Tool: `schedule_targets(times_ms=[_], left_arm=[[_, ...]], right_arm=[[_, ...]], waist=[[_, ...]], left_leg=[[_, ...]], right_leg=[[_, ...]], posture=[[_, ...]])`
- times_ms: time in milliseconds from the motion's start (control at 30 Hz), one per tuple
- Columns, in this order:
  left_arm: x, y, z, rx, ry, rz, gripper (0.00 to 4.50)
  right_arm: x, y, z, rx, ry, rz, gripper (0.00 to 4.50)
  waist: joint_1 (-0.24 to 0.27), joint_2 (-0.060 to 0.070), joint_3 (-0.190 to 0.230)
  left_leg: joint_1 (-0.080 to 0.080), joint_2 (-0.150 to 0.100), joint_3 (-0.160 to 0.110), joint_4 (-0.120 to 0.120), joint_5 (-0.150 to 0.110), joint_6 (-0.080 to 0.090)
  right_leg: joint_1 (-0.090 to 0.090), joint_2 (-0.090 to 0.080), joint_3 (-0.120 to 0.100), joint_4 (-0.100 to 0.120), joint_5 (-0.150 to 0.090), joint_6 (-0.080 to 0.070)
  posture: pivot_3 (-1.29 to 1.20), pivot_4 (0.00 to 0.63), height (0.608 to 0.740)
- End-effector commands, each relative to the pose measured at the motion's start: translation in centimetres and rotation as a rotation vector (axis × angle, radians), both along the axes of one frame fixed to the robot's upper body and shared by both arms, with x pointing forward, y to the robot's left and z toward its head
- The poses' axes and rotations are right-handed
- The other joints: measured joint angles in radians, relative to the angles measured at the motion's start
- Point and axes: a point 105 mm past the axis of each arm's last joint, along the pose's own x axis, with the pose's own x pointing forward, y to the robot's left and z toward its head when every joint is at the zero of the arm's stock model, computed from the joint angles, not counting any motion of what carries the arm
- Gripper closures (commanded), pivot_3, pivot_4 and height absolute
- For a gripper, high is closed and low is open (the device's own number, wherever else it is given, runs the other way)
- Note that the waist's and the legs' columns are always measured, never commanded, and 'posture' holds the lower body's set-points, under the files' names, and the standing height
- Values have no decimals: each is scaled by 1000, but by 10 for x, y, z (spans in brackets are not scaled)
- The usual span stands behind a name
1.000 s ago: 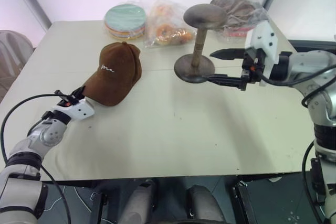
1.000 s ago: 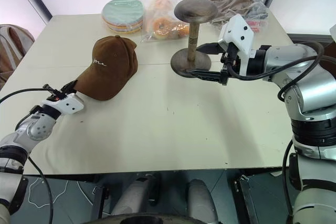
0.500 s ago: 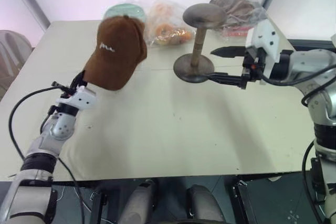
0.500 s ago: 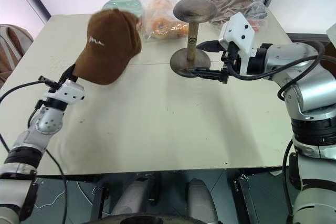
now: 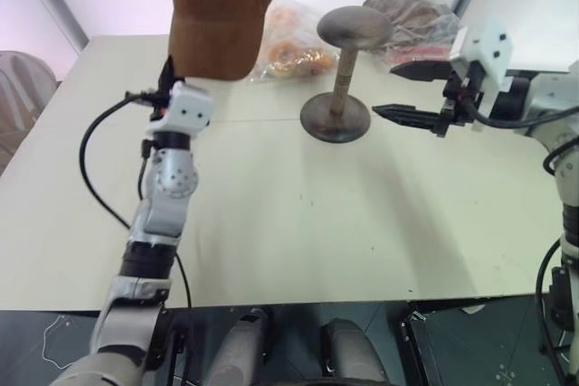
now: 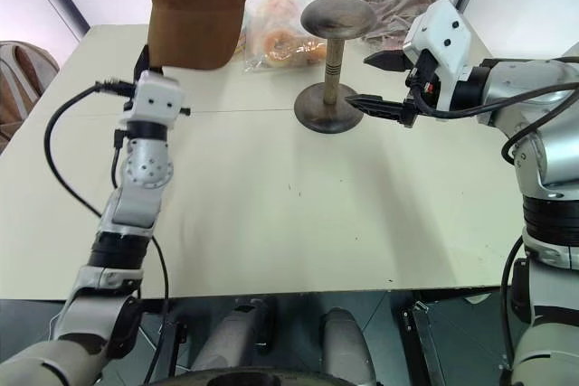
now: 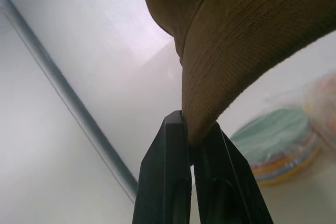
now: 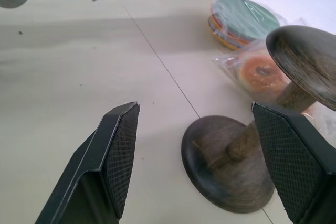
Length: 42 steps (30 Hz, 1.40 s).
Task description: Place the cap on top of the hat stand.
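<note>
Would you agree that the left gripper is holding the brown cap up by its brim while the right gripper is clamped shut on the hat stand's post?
Not quite. The left gripper does hold the cap by its brim, but the right gripper is open, its fingers clear of the hat stand, as the left eye view shows.

Left arm reaches up and forward, forearm steep, left gripper (image 7: 190, 135) pointing upward with its two black fingers pinched tight on the cap (image 5: 217, 6) brim, the cap held high. Right arm comes in from the side, elbow bent, right gripper (image 5: 409, 91) roughly level, jaws spread wide and holding nothing, fingers aimed inward
</note>
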Motion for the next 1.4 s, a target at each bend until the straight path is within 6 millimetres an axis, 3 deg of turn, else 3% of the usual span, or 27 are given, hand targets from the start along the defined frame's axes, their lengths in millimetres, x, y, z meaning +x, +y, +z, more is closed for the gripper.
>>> schedule_targets(times_ms=[33,500,800,1400], left_arm=[[-1,-19,21,-8,-72,-23,4479],[2,-107,37,-71,-108,-210,4479],[-12,-157,24,-22,-84,-341,4479],[-10,-181,-48,69,40,-336,4479]], right_arm=[[-5,-13,18,3,-71,-50,993],[-11,-39,14,-27,-72,-156,993],[-14,-43,12,-27,-73,-169,993],[-19,-40,5,-36,-46,-154,993]], waist=[[0,0,0],[18,-1,1],[19,-2,1],[21,-2,1]], left_leg=[[0,0,0,0,0,0],[-1,0,1,1,0,0],[-1,0,1,1,0,0],[-1,0,1,2,0,0]], right_leg=[[0,0,0,0,0,0],[0,0,0,0,0,0],[0,0,1,0,0,1],[0,0,1,0,0,1]], posture=[[0,150,740],[0,150,740],[0,150,740],[0,150,740]])
